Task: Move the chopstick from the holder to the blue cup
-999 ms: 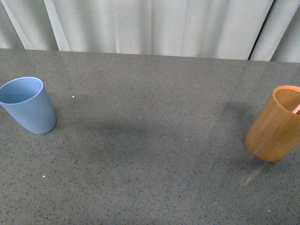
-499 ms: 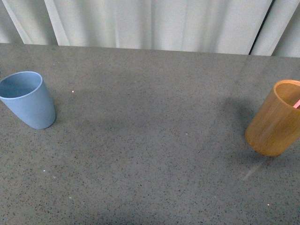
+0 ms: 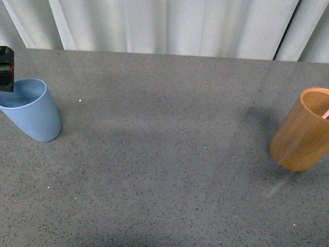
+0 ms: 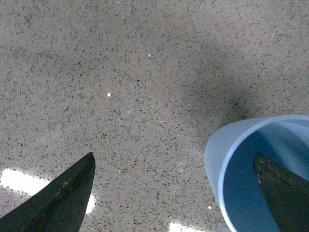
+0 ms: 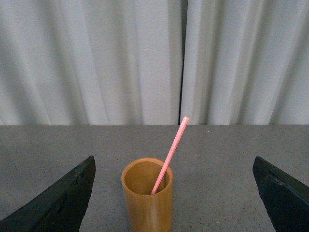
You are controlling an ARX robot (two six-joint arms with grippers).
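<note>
The blue cup stands upright at the table's left. A dark piece of my left arm hangs just over its rim. In the left wrist view my left gripper is open and looks down on the blue cup; one finger is over the cup's mouth and the other is over bare table. The holder stands at the far right with one pinkish-red chopstick leaning inside. My right gripper is open, level with the holder and short of it. The chopstick leans out above the rim.
The grey speckled table stretches between the two cups. White curtains hang behind its far edge. Bright reflections mark the tabletop under the left gripper.
The left arm has come into the front view at top left, over the blue cup. The view shifted slightly a second ago, then held. Both cups stay put.
</note>
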